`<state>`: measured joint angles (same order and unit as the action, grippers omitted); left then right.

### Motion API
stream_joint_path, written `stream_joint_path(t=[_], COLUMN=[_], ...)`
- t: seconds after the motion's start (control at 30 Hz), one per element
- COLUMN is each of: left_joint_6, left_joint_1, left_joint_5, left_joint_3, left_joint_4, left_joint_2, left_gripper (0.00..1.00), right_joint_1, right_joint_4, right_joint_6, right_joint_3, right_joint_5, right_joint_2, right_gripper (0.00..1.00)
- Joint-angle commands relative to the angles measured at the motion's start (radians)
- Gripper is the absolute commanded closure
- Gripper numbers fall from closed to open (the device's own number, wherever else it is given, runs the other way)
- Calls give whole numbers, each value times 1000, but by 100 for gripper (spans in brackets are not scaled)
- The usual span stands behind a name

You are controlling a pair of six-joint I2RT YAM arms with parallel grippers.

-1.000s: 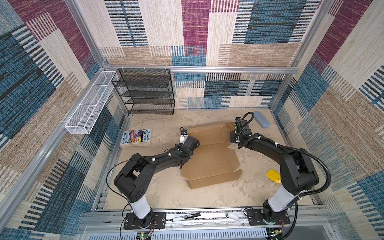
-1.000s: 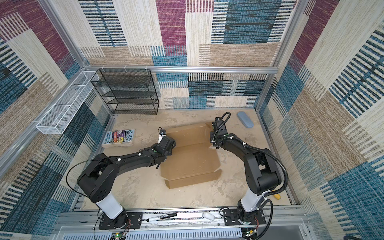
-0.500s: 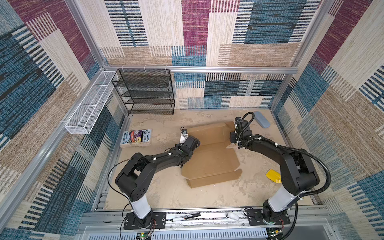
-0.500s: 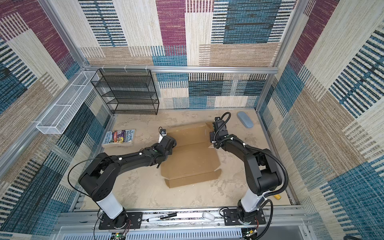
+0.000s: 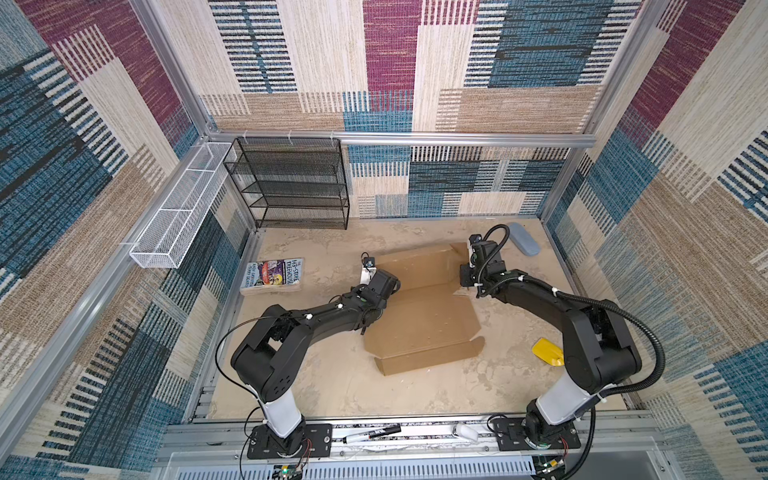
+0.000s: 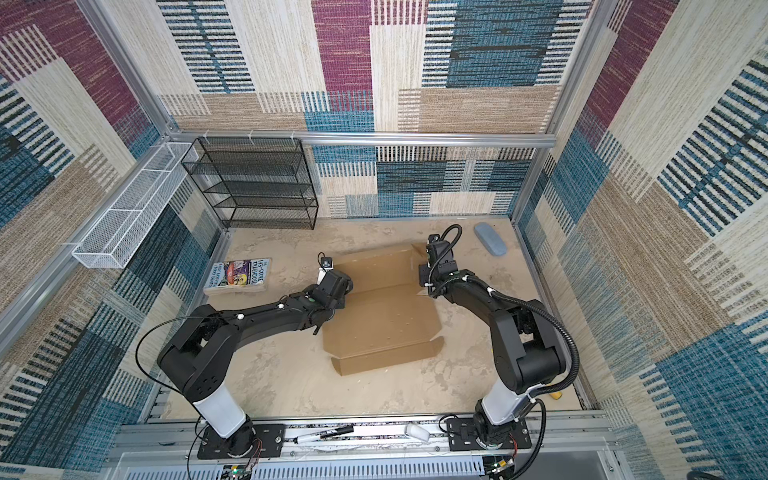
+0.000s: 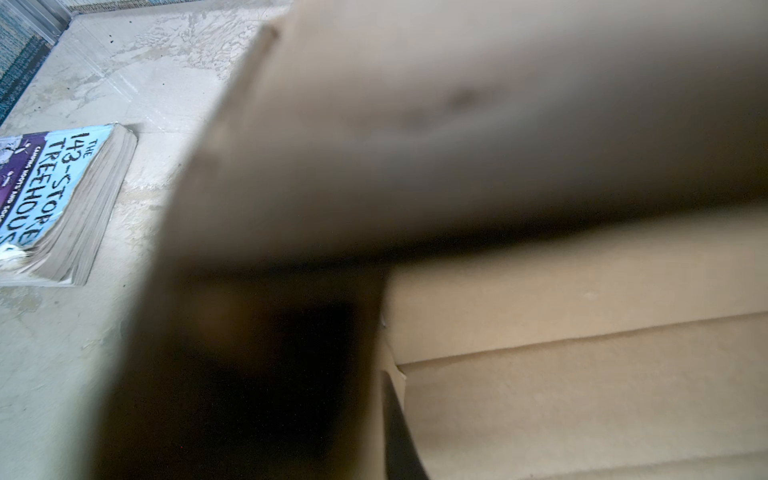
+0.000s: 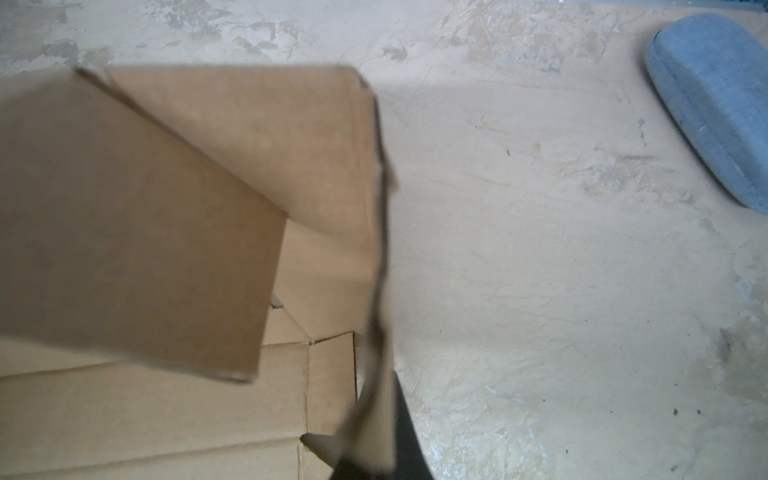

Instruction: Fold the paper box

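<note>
The right tool [image 5: 465, 277] pinches the raised right flap of the paper box [image 5: 419, 316]. The left tool [image 5: 388, 286], pressed together, grips its left edge. The box lies open mid-worktop [image 5: 332, 374], between both arms.

the paper box [image 5: 419, 328] lies on the table [image 5: 332, 382] between the two grippers. the left gripper [image 5: 388, 286] is at its left edge and the right gripper [image 5: 464, 282] at its right edge, both by its far panel, which is tilted up off the table. a book [image 5: 272, 275] lies near the left gripper, to its left, and a rack [image 5: 291, 187] stands well behind it. a case [image 5: 524, 244] lies behind and to the right of the right gripper. a marker [image 5: 372, 434] lies on the front rail [image 5: 424, 422], well before both grippers.
</note>
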<state>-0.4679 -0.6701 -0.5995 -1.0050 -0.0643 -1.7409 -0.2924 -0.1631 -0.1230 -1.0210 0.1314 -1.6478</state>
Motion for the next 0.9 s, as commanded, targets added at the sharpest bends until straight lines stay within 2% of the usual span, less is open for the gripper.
stream_joint_path(t=[0.0, 0.2, 0.6, 0.87], left_joint_6=[9, 2, -4, 9], left_joint_1=[0, 0, 0, 0], left_joint_5=[4, 10, 17, 5], left_joint_3=[-10, -18, -12, 24], left_joint_4=[-34, -34, -23, 20], left_joint_2=[-7, -12, -10, 4], left_gripper=[100, 100, 100, 100], right_joint_1=[-3, -26, -129, -163], right_joint_4=[30, 21, -18, 0], right_joint_6=[-2, -4, -15, -45], right_joint_3=[13, 33, 30, 102], right_joint_5=[-39, -55, -10, 28], right_joint_2=[16, 35, 35, 43], right_gripper=[100, 100, 100, 100])
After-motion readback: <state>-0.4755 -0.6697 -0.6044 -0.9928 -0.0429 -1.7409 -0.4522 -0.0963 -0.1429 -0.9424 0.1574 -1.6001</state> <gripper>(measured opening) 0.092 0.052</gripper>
